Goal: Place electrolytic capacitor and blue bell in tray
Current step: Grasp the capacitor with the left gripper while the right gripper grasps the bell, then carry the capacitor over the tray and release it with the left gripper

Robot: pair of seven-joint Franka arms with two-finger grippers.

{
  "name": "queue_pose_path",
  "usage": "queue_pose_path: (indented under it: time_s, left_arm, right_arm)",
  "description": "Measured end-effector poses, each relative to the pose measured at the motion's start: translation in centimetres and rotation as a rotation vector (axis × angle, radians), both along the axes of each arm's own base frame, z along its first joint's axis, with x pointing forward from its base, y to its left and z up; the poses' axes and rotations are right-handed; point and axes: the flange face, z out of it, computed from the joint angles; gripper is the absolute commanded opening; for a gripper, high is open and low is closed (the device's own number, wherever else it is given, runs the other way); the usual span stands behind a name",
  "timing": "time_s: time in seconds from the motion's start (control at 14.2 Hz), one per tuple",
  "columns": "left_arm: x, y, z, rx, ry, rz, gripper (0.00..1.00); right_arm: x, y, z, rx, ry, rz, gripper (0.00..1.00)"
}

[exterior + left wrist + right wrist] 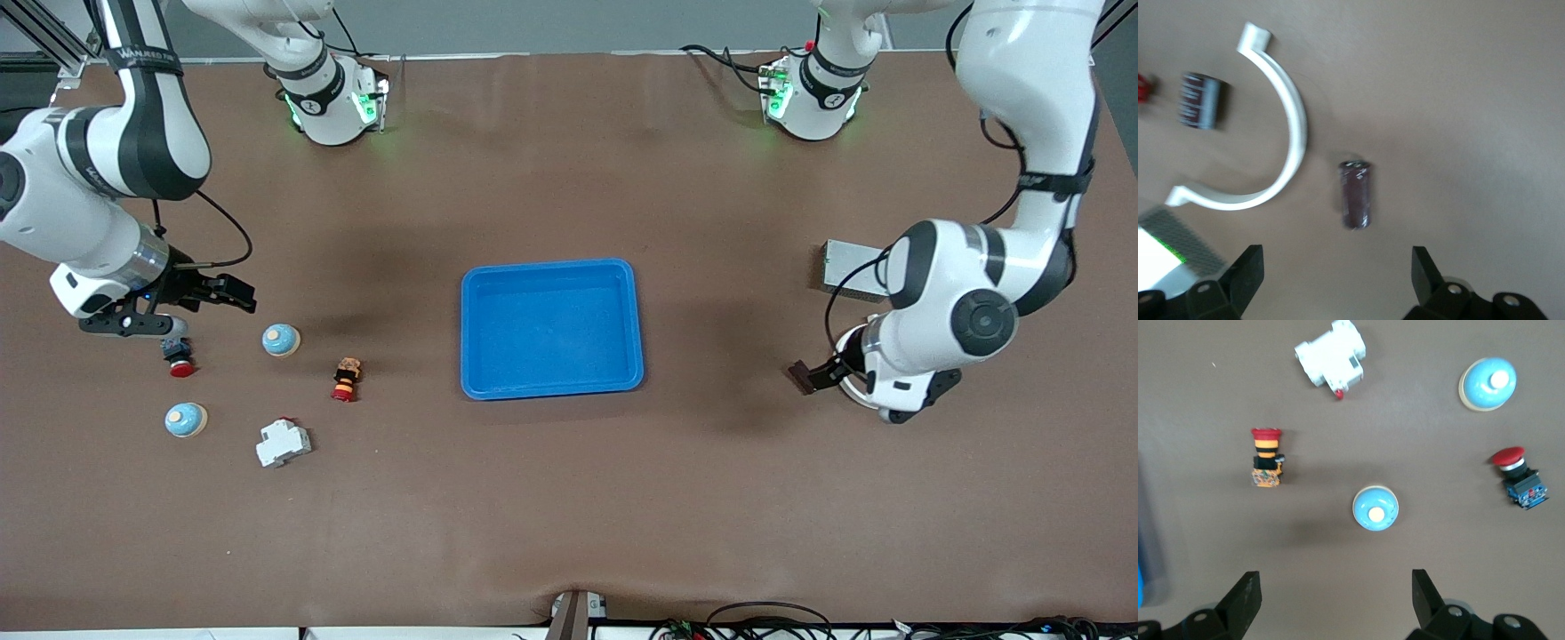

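The electrolytic capacitor [1355, 194], a dark maroon cylinder, lies on the brown table just ahead of my left gripper [1337, 273], which is open and empty. In the front view that gripper [816, 373] hangs low at the left arm's end of the table and the arm hides the capacitor. Two blue bells sit at the right arm's end. One blue bell [281, 340] [1375, 509] lies ahead of my open, empty right gripper [1337, 593] [227, 296]. The other bell [186, 420] [1488, 383] is nearer the front camera. The blue tray [627, 276] stands in the middle, with nothing in it.
A white curved clip [1291, 127] and a second dark cylinder [1201, 100] lie beside the capacitor. A grey metal box [845, 268] sits by the left arm. Two red push-buttons [180, 356] [347, 380] and a white breaker [283, 442] lie among the bells.
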Motion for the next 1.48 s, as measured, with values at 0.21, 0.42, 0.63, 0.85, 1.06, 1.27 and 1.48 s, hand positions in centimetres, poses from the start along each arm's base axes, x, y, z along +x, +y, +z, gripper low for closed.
queue_pose_path:
  time_s: [0.21,0.42,0.63,0.85,1.06,1.27,1.48]
  left_arm:
    - [0.2,-0.8,-4.6,-0.006,-0.003,0.028,0.95]
    - [0.7,-0.5,-6.2,-0.010,-0.010,0.036,0.86]
    - [0.7,-0.3,-7.5,-0.010,-0.005,0.040,0.71]
    - [0.5,0.0,-8.3,-0.008,0.008,0.044,0.30]
    - [0.6,0.1,-8.4,-0.008,0.008,0.046,0.00]
    - [0.9,-0.6,-7.7,-0.013,-0.010,0.038,0.00]
    - [1.6,-2.3,-4.9,-0.025,-0.054,0.015,0.00]
  right_arm:
    - [-0.8,0.0,-1.9,-0.002,-0.014,0.003,1.00]
    - [-1.3,-0.1,-3.3,-0.005,-0.031,0.004,1.00]
    - [-1.2,-0.3,-5.3,-0.007,-0.045,0.017,1.00]
    - [-0.8,-1.6,-8.7,-0.009,-0.040,0.021,1.00]
    - [-0.5,-2.3,-11.1,-0.010,-0.041,0.014,1.00]
    - [-0.4,-2.8,-12.9,-0.012,-0.040,0.004,1.00]
    - [-0.4,-3.1,-14.3,-0.013,-0.041,-0.003,1.00]
